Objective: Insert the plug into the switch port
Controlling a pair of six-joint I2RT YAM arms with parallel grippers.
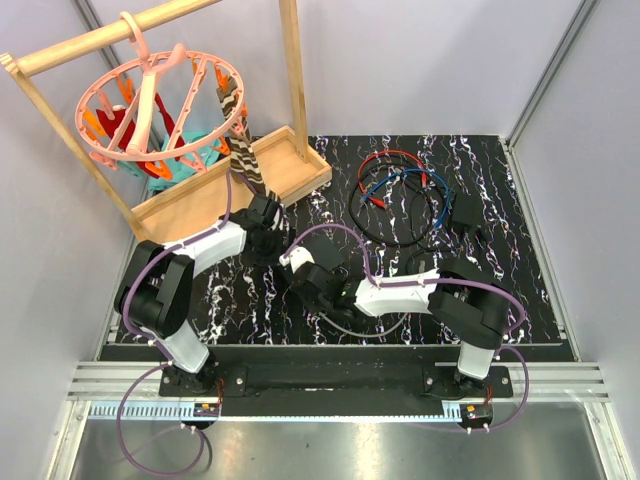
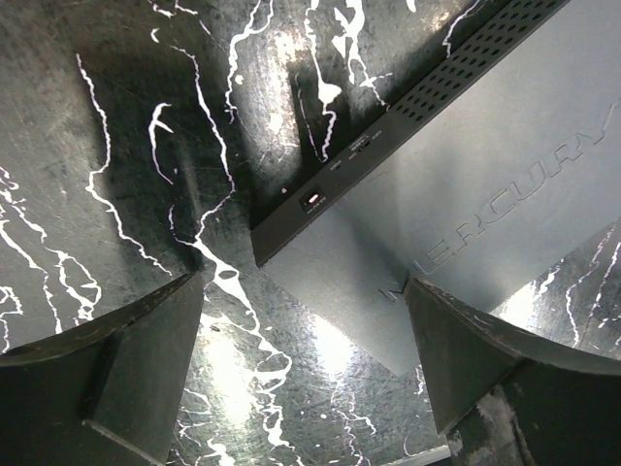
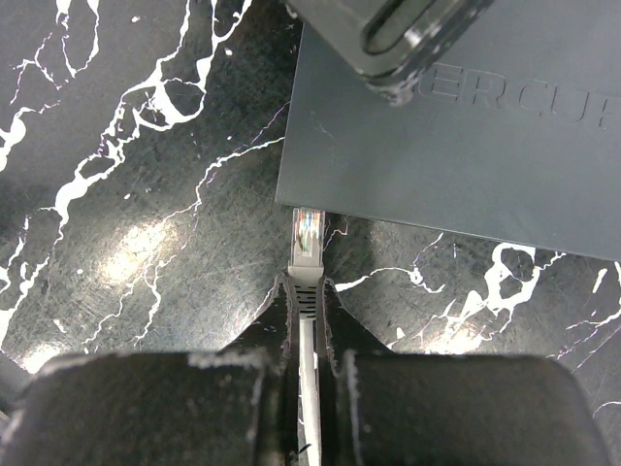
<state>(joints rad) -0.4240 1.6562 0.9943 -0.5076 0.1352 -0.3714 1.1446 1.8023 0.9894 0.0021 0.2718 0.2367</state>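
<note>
The light, rigid plug (image 3: 308, 236), brittle at its clip, sits pinched behind its head in the closed right gripper (image 3: 309, 301), while the left gripper (image 2: 303, 291) is spread wide over the switch box (image 2: 466, 184), gripping nothing.

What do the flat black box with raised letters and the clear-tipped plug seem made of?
The flat black box: probably matte plastic, perhaps painted metal; dull sheen, moulded lettering. The clear-tipped plug: seemingly transparent plastic, since coloured wires show through.

My left arm (image 1: 200, 250) reaches forward, left gripper (image 2: 303, 291) facing down, fingers spread wide. My right arm (image 1: 400, 292) bends inward toward it, right gripper (image 3: 306, 291) pinched tight on the plug (image 3: 307, 238).
</note>
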